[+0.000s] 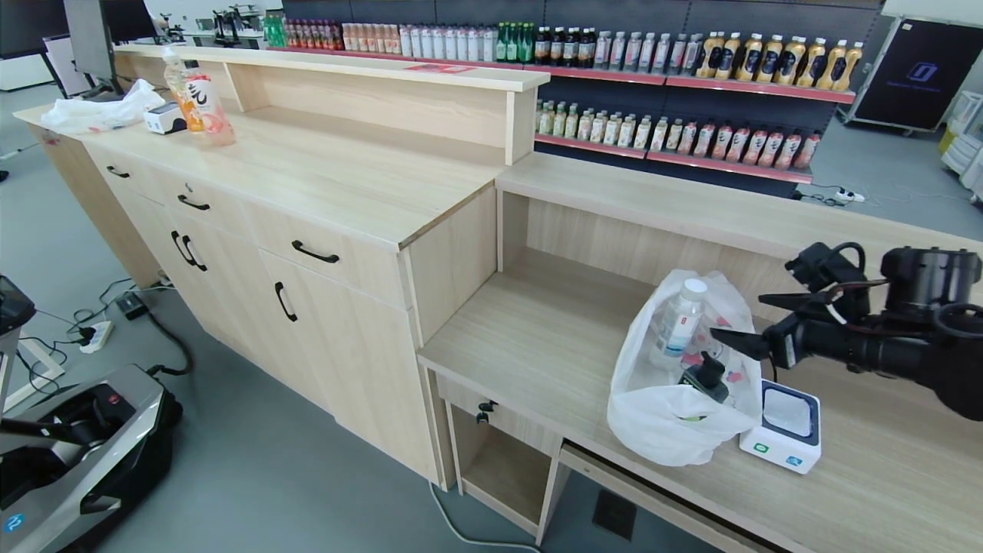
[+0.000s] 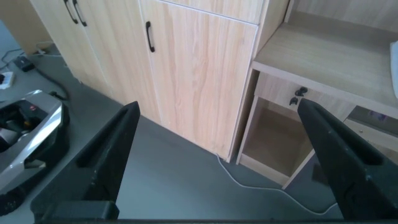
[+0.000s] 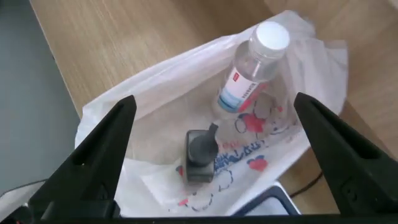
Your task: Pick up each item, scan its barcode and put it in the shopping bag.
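Closest on the pale wood-grain counter is the scanner, a white rounded box with a blue-rimmed top, touching the bag. That bag is thin, crinkled white plastic with red prints, and its mouth gapes upward. Inside it, a clear bottle with a white cap and a red-and-blue label stands tilted, and a black pump top pokes up beside it. The right gripper hangs just over the bag's mouth, with its black wedge-shaped fingers spread wide and nothing between them. The left gripper is high over the grey floor, facing the cabinet doors, with its fingers likewise spread and empty. Further back, the taller cabinet has flat fronts with black bar handles. At its far end stand an orange drink, a pink drink, a small white box and a second crumpled white bag. Red-edged shelves with rows of bottles line the back wall.
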